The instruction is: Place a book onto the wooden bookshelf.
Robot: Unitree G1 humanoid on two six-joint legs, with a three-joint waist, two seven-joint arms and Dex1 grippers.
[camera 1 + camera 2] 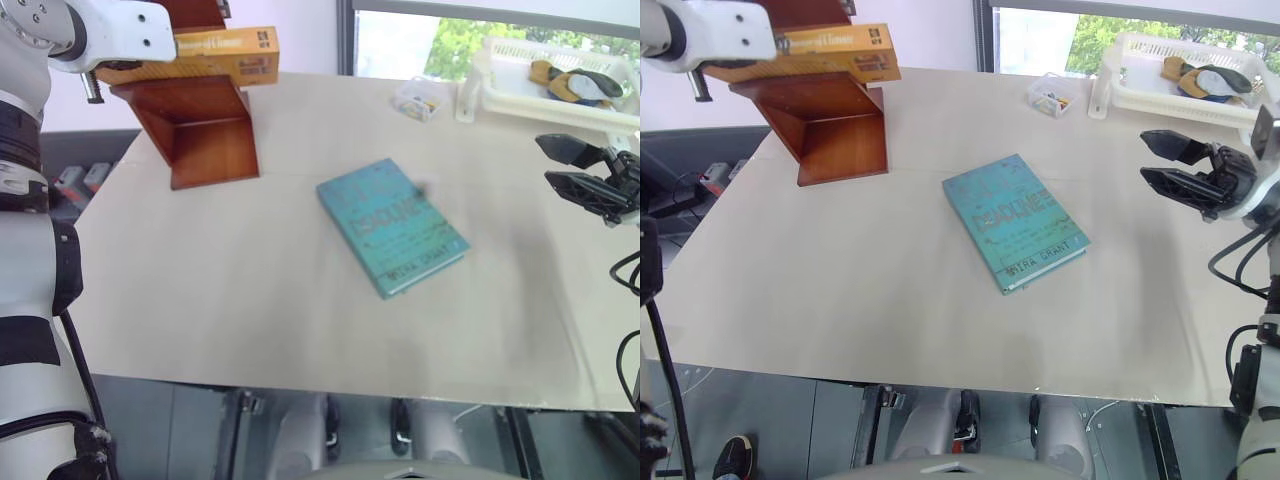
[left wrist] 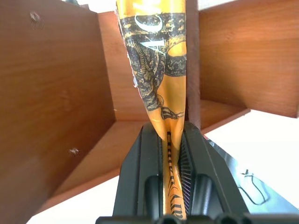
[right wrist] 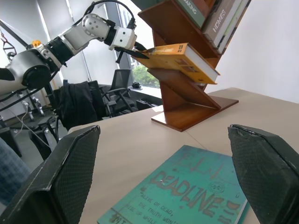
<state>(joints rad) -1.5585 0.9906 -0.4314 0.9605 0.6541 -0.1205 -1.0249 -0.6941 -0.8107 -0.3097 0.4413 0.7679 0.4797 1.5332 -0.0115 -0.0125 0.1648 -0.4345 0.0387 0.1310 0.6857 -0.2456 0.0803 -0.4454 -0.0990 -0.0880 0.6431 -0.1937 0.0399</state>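
Note:
The book (image 1: pixel 225 52), thick and orange-yellow, is held level at the wooden bookshelf (image 1: pixel 205 130) at the table's far left. My left gripper (image 2: pixel 169 135) is shut on the book's near edge, and its black fingers (image 3: pixel 132 50) reach in from the side. In the right wrist view the book (image 3: pixel 182 56) lies across a slanted tier of the reddish-brown shelf (image 3: pixel 187 107); I cannot tell whether it rests on it. My right gripper (image 1: pixel 585 170) hangs open and empty over the table's right side, well away from the shelf.
A teal book (image 1: pixel 392 226) lies flat mid-table. A white plastic basket (image 1: pixel 560 80) with items stands at the back right, a small clear box (image 1: pixel 420 100) beside it. Other books (image 3: pixel 215 18) stand in the shelf's upper tiers.

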